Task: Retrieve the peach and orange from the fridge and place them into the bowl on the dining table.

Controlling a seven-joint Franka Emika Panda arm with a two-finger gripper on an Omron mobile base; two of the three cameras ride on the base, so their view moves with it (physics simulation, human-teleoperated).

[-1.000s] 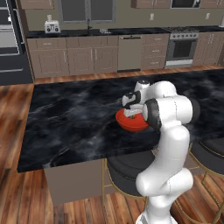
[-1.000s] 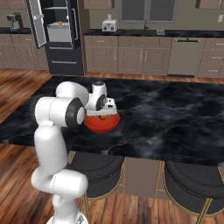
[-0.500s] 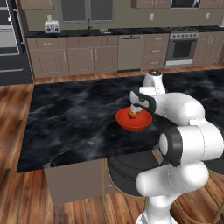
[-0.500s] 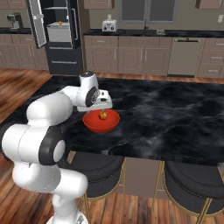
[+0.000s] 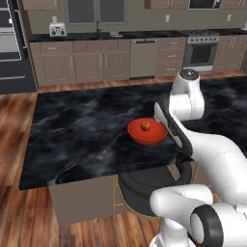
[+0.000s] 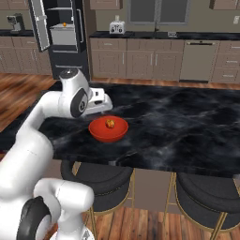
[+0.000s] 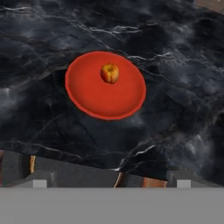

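Peach now in the bowl, hand pulled away; the orange is still to fetch.

The mottled red-yellow peach (image 7: 110, 73) lies alone in the glossy red-orange bowl (image 7: 94, 103) on the black marble dining table (image 5: 82, 125). A second ago the gripper (image 6: 104, 101) was over the bowl; now it has drawn back beside it, jaws wide and empty. A small bright orange (image 6: 64, 24) sits on a shelf of the open black fridge (image 6: 70, 51), well apart. Two dark round stools (image 6: 201, 199) stand at the table edge, which the base must go around.

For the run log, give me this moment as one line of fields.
stage: peach placed | peach: in bowl | bowl: on dining table | orange: in open fridge | end effector: open, holding nothing
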